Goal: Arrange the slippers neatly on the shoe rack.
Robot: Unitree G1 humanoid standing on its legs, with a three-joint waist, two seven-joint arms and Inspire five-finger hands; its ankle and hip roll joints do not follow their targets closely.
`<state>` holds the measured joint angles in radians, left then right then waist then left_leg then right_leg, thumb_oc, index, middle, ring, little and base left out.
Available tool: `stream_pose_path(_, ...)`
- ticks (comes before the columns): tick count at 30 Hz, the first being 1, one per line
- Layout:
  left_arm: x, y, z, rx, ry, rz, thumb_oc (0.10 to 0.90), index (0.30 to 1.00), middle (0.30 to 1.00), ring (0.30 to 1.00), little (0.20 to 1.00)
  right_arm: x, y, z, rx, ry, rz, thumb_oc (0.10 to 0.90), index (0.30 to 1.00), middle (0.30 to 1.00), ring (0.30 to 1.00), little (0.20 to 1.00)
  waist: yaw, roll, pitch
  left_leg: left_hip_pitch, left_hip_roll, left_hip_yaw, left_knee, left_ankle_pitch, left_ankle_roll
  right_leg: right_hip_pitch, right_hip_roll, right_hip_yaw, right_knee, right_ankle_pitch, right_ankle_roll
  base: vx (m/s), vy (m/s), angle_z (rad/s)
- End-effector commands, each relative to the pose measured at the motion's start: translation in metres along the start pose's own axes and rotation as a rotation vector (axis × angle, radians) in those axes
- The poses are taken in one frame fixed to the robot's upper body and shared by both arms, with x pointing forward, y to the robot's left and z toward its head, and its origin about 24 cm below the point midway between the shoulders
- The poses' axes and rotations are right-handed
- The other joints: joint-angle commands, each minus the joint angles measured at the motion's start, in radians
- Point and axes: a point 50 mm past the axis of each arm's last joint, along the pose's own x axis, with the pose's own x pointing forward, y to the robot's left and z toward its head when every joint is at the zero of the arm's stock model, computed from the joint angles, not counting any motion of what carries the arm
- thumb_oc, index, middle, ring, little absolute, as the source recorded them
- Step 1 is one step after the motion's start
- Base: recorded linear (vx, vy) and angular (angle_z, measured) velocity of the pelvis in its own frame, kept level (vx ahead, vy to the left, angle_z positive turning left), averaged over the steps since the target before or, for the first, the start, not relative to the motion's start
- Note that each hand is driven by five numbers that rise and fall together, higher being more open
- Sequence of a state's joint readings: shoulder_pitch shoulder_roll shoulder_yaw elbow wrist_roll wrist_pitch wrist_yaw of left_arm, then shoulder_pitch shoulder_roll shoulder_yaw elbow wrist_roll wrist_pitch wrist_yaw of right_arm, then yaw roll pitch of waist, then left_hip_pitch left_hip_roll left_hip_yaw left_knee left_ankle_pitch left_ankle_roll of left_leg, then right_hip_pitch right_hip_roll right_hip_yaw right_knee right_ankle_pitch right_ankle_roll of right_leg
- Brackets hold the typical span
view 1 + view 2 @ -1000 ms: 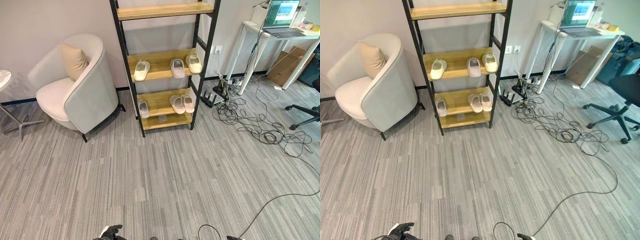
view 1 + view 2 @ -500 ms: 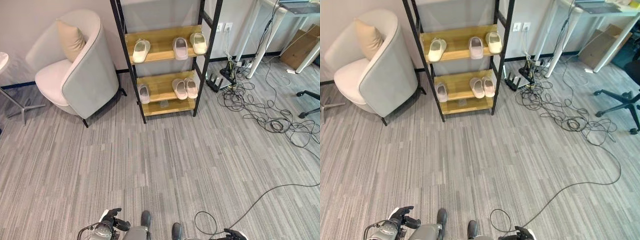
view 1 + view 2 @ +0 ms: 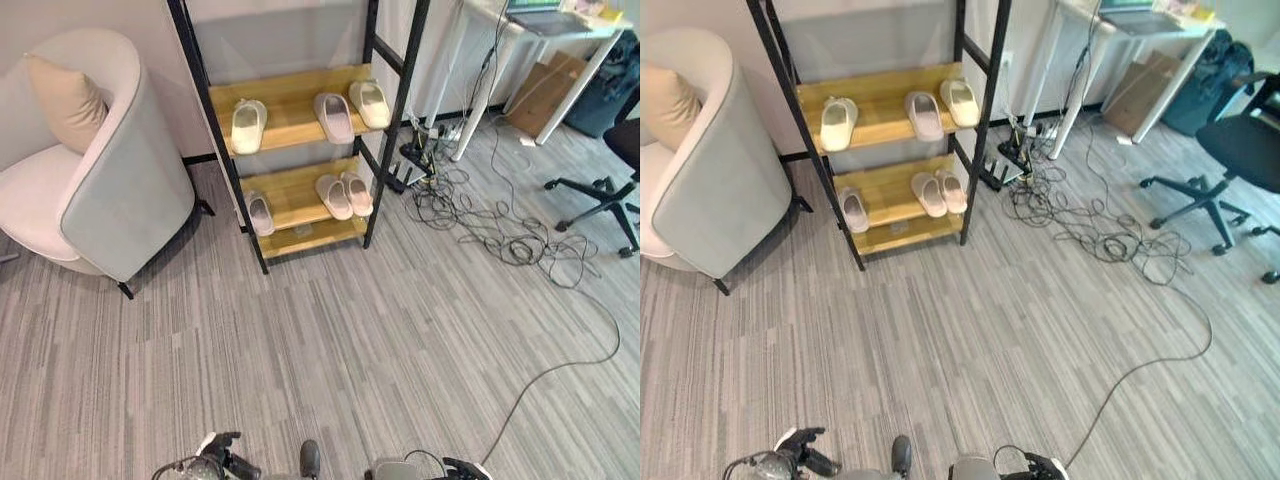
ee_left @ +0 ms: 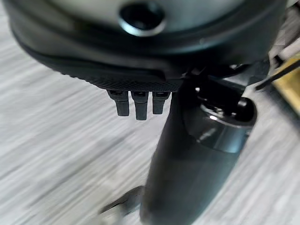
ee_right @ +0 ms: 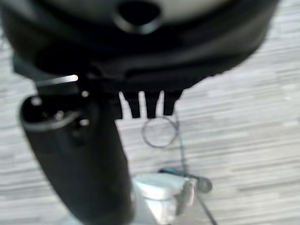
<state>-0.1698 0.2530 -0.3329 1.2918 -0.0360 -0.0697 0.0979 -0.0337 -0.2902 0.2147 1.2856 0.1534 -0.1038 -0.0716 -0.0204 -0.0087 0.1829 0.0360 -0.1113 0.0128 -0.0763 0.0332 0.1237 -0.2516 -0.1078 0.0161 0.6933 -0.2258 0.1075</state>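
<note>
The shoe rack [image 3: 290, 102] has a black frame and wooden shelves and stands against the far wall. On its middle shelf lie a cream slipper [image 3: 248, 125], a pinkish slipper [image 3: 333, 117] and another cream slipper [image 3: 371, 103], spaced apart. The bottom shelf holds a single slipper [image 3: 260, 213] at its left and a pair [image 3: 343, 195] side by side at its right. My left hand [image 3: 218, 452] and right hand [image 3: 465, 468] hang low, far from the rack. Each wrist view shows straight fingers [image 4: 136, 105] [image 5: 150, 105] and a thumb with nothing held.
A pale armchair [image 3: 120, 190] with a beige cushion stands left of the rack. Tangled cables [image 3: 500, 235] lie on the floor to the right, near a white desk [image 3: 470, 60], a cardboard box [image 3: 545, 95] and an office chair [image 3: 605, 190]. Grey carpet stretches between me and the rack.
The camera has moved, so the rack and armchair sit further left in the picture. Both hands stay low and hold nothing. The slippers have not moved.
</note>
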Motion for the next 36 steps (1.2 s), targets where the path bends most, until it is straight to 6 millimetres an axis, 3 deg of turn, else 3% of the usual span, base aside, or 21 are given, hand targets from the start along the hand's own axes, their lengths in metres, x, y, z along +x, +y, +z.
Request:
stream_pose_path(1,-0.001,-0.003,-0.004,-0.017,-0.008,-0.005,0.8,0.9,0.9,0.9,0.9,0.0,-0.02,0.001,-0.025,-0.017,-0.051,0.8,0.9,0.9,0.9,0.9,-0.011,0.019,-0.007,-0.042,0.042,-0.055,0.13,-0.155,-0.052,0.083,0.041,-0.037,-0.262,0.206,-0.02,0.22,-0.026,-0.1)
stream_pose_path(2,-0.001,-0.003,-0.003,-0.015,-0.009,-0.009,0.8,0.9,0.9,0.9,0.9,0.0,-0.021,0.001,-0.032,-0.014,-0.052,0.8,0.9,0.9,0.9,0.9,-0.019,0.021,-0.007,-0.018,0.043,-0.058,0.12,-0.166,-0.055,0.066,0.048,-0.051,-0.317,0.193,-0.024,0.35,-0.079,0.04)
stream_pose_path(3,-0.001,-0.006,-0.002,-0.013,-0.012,-0.02,0.8,0.9,0.9,0.9,0.9,0.0,-0.02,0.003,-0.039,-0.021,-0.048,0.8,0.9,0.9,0.9,0.9,-0.036,0.011,-0.009,0.021,0.033,-0.074,0.097,-0.182,-0.061,0.029,0.064,-0.062,-0.458,0.215,-0.018,0.46,-0.106,0.12)
stream_pose_path(5,-0.001,-0.008,-0.002,-0.008,-0.014,-0.023,0.8,0.9,0.9,0.9,0.9,0.0,-0.019,0.003,-0.044,-0.024,-0.045,0.8,0.9,0.9,0.9,0.9,-0.059,0.007,-0.005,0.082,0.03,-0.103,0.068,-0.204,-0.069,0.001,0.092,-0.051,-0.587,0.267,-0.004,0.42,-0.112,-0.03)
stream_pose_path(6,-0.001,-0.008,-0.001,-0.005,-0.015,-0.023,0.8,0.9,0.9,0.9,0.9,0.0,-0.019,0.002,-0.042,-0.021,-0.044,0.8,0.9,0.9,0.9,0.9,-0.068,0.007,-0.005,0.1,0.031,-0.11,0.06,-0.212,-0.074,-0.008,0.093,-0.057,-0.617,0.281,0.002,0.48,-0.199,0.09)
stream_pose_path(8,-0.002,-0.011,-0.003,0.01,-0.01,-0.032,0.8,0.9,0.9,0.9,0.9,-0.002,-0.017,-0.006,-0.039,0.001,-0.041,0.8,0.9,0.9,0.9,0.9,-0.076,0.001,-0.024,0.137,0.045,-0.124,0.063,-0.246,-0.089,0.032,0.107,-0.02,-0.637,0.285,-0.023,0.48,-0.258,0.62)
stream_pose_path(10,-0.003,-0.017,-0.006,-0.005,0.005,-0.043,0.8,0.9,0.9,0.9,0.9,-0.003,-0.013,-0.012,-0.03,0.026,-0.035,0.8,0.9,0.9,0.9,0.9,-0.074,0.012,-0.041,0.107,0.077,-0.123,0.192,-0.184,-0.138,0.069,0.132,-0.018,-0.634,0.272,-0.055,0.43,-0.304,0.95)
stream_pose_path(11,-0.002,-0.019,-0.004,-0.007,-0.002,-0.055,0.8,0.9,0.9,0.9,0.9,-0.002,-0.007,-0.01,-0.01,0.015,-0.026,0.8,0.9,0.9,0.9,0.9,-0.067,0.001,-0.031,0.034,0.088,-0.105,0.384,-0.09,-0.172,0.123,0.141,-0.001,-0.645,0.251,-0.085,0.3,-0.297,0.43)
stream_pose_path(13,-0.001,-0.019,0.006,-0.013,-0.027,-0.053,0.8,0.9,0.9,0.9,0.9,0.0,-0.005,0.001,0.015,-0.011,-0.032,0.8,0.9,0.9,0.9,0.9,-0.048,-0.031,0.003,-0.116,0.105,-0.055,0.662,-0.02,-0.167,0.182,0.127,0.014,-0.653,0.227,-0.12,0.24,-0.288,0.09)
stream_pose_path(16,-0.001,-0.02,0.009,-0.009,-0.035,-0.051,0.8,0.9,0.9,0.9,0.9,0.0,-0.005,-0.001,0.01,-0.002,-0.035,0.8,0.9,0.9,0.9,0.9,-0.036,-0.044,0.009,-0.181,0.122,-0.012,0.715,-0.036,-0.154,0.221,0.119,0.015,-0.644,0.202,-0.134,0.23,-0.126,-0.25)
stream_pose_path(18,-0.001,-0.025,0.009,-0.006,-0.035,-0.069,0.8,0.9,0.9,0.9,0.9,-0.001,-0.006,-0.003,0.007,0.004,-0.039,0.8,0.9,0.9,0.9,0.9,-0.018,-0.042,0.0,-0.248,0.099,0.017,0.603,-0.083,-0.14,0.267,0.118,0.021,-0.639,0.162,-0.129,0.33,-0.025,-0.25)
stream_pose_path(19,-0.001,-0.025,0.008,-0.006,-0.034,-0.07,0.8,0.9,0.9,0.9,0.9,-0.001,-0.006,-0.003,0.007,0.004,-0.039,0.8,0.9,0.9,0.9,0.9,-0.018,-0.042,0.002,-0.245,0.099,0.017,0.603,-0.086,-0.14,0.27,0.118,0.021,-0.639,0.16,-0.128,0.21,0.019,-0.21)
stream_pose_path(20,-0.002,-0.027,0.006,-0.008,-0.028,-0.076,0.8,0.9,0.9,0.9,0.9,-0.001,-0.006,-0.003,0.001,0.004,-0.037,0.8,0.9,0.9,0.9,0.9,-0.012,-0.04,0.0,-0.254,0.094,0.028,0.528,-0.104,-0.135,0.285,0.117,0.019,-0.64,0.145,-0.122,0.2,0.038,-0.22)
stream_pose_path(21,-0.002,-0.029,0.005,-0.009,-0.024,-0.08,0.8,0.9,0.9,0.9,0.9,-0.001,-0.006,-0.003,-0.006,0.001,-0.035,0.8,0.9,0.9,0.9,0.9,-0.005,-0.035,-0.001,-0.261,0.085,0.03,0.442,-0.101,-0.135,0.302,0.121,0.02,-0.641,0.132,-0.117,0.34,0.082,-0.21)
stream_pose_path(23,-0.003,-0.03,0.0,-0.016,-0.007,-0.079,0.8,0.9,0.9,0.9,0.9,-0.002,-0.006,-0.005,-0.021,-0.002,-0.037,0.8,0.9,0.9,0.9,0.9,0.012,-0.012,-0.004,-0.271,0.082,0.027,0.258,-0.024,-0.154,0.342,0.141,0.023,-0.639,0.109,-0.108,0.28,0.081,-0.25)
stream_pose_path(24,-0.003,-0.03,0.0,-0.016,-0.007,-0.079,0.8,0.9,0.9,0.9,0.9,-0.002,-0.006,-0.005,-0.021,-0.002,-0.037,0.8,0.9,0.9,0.9,0.9,0.012,-0.013,-0.003,-0.267,0.081,0.028,0.255,-0.023,-0.154,0.344,0.14,0.023,-0.639,0.108,-0.108,0.28,0.09,-0.13)
stream_pose_path(25,-0.006,-0.031,-0.012,-0.015,0.019,-0.081,0.8,0.9,0.9,0.9,0.9,0.002,-0.004,0.018,-0.062,-0.079,-0.025,0.8,0.9,0.9,0.9,0.9,0.041,0.001,-0.021,-0.233,0.062,-0.019,0.205,-0.027,-0.147,0.36,0.142,0.021,-0.618,0.089,-0.095,0.23,0.096,-0.11)
stream_pose_path(27,-0.007,-0.035,-0.017,-0.031,0.035,-0.075,0.8,0.9,0.9,0.9,0.9,0.001,0.005,0.017,-0.104,-0.087,-0.012,0.8,0.9,0.9,0.9,0.9,0.05,0.001,-0.037,-0.206,0.029,-0.083,0.191,-0.041,-0.139,0.36,0.132,0.033,-0.601,0.087,-0.083,0.22,0.11,-0.33)
stream_pose_path(32,-0.007,-0.029,-0.019,-0.043,0.044,-0.054,0.8,0.9,0.9,0.9,0.9,0.001,0.006,0.012,-0.142,-0.063,0.004,0.8,0.9,0.9,0.9,0.9,0.068,-0.024,-0.084,-0.157,0.007,-0.082,0.183,-0.084,-0.103,0.381,0.088,0.037,-0.594,0.096,-0.048,0.15,0.085,-0.25)
stream_pose_path(36,-0.006,-0.026,-0.018,-0.036,0.039,-0.054,0.8,0.9,0.9,0.9,0.9,0.001,0.008,0.012,-0.137,-0.065,0.015,0.8,0.9,0.9,0.9,0.9,0.071,-0.027,-0.098,-0.13,0.001,-0.085,0.155,-0.097,-0.08,0.353,0.074,0.031,-0.528,0.109,-0.023,0.08,0.069,0.34)
